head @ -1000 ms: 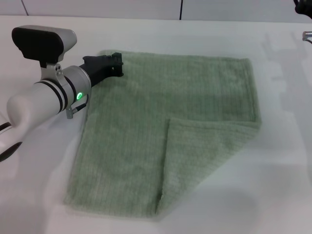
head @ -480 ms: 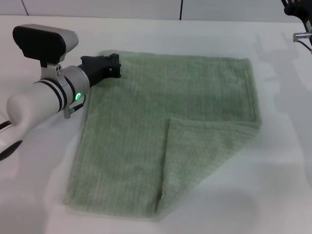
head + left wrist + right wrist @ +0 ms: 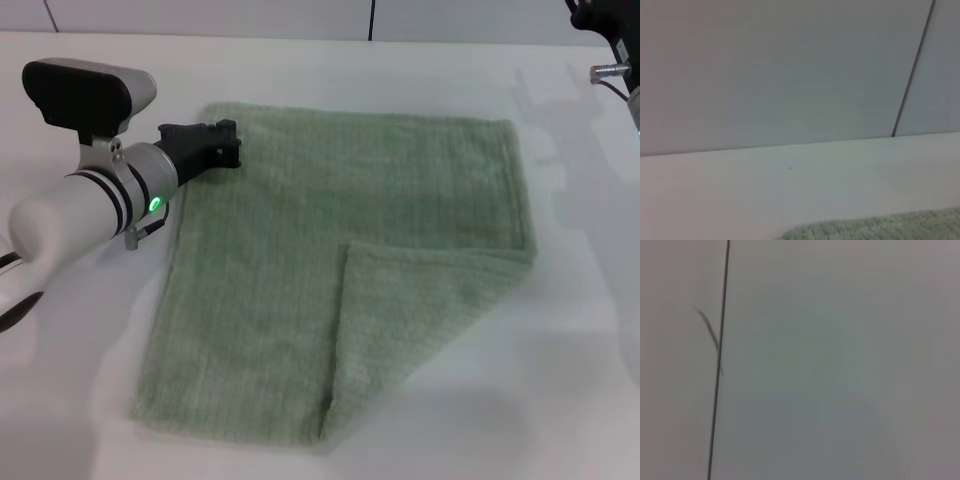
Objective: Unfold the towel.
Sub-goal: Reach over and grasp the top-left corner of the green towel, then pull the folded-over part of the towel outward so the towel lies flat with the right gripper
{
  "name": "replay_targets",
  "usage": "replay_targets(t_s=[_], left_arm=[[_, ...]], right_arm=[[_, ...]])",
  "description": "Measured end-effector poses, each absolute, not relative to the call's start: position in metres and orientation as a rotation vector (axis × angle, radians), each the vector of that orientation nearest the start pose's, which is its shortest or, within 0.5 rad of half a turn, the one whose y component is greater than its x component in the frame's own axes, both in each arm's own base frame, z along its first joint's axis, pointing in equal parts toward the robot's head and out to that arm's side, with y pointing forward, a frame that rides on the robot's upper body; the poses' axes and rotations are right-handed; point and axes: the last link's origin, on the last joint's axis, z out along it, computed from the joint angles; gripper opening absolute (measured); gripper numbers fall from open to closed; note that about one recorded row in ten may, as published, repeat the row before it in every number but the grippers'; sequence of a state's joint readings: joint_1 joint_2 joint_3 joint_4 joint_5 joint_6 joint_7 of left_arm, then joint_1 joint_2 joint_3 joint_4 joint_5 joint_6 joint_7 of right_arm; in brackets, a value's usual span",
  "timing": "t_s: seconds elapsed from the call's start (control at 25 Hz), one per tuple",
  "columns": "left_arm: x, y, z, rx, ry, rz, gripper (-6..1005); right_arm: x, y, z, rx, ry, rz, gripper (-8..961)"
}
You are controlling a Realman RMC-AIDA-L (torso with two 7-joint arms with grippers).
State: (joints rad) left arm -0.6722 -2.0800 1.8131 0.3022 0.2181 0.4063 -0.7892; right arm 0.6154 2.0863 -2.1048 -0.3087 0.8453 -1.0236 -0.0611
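The pale green towel [image 3: 330,260] lies spread flat on the white table [image 3: 580,330]. Its near right corner is folded back onto the cloth as a triangular flap [image 3: 410,320]. My left gripper [image 3: 230,146] sits low at the towel's far left corner, with its black tip over the hem. The left wrist view shows only a strip of the towel's edge [image 3: 880,229] below the wall. My right gripper [image 3: 598,14] hangs high at the far right, away from the towel and partly out of view.
A pale wall with a dark seam [image 3: 371,20] runs behind the table's far edge. Bare table surrounds the towel on all sides. The right wrist view shows only wall and a seam [image 3: 720,360].
My left gripper has drawn back a little to the left along the towel's far left corner. The right arm has come further into view at the top right. The towel lies as before.
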Motion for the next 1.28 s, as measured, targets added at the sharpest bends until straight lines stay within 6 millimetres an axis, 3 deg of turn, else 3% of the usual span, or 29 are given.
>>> replay_targets(t_s=[0.44, 0.6, 0.76, 1.28], left_arm=[[-0.281, 0.405, -0.079, -2.021, -0.918, -0.383, -2], [-0.286, 0.402, -0.079, -2.016, -0.93, -0.376, -2], [-0.289, 0.4, -0.079, -2.012, -0.938, -0.377, -2], [-0.286, 0.392, -0.077, -2.012, -0.935, -0.465, -2]], right_arm=[[0.236, 0.412, -0.021, -1.618, 0.442, 0.744, 739], [0.214, 0.419, -0.038, -1.723, 0.469, 0.744, 739], [0.2, 0.419, -0.042, -1.757, 0.476, 0.766, 738], [0.148, 0.417, -0.03, -1.9, 0.439, 0.697, 738]])
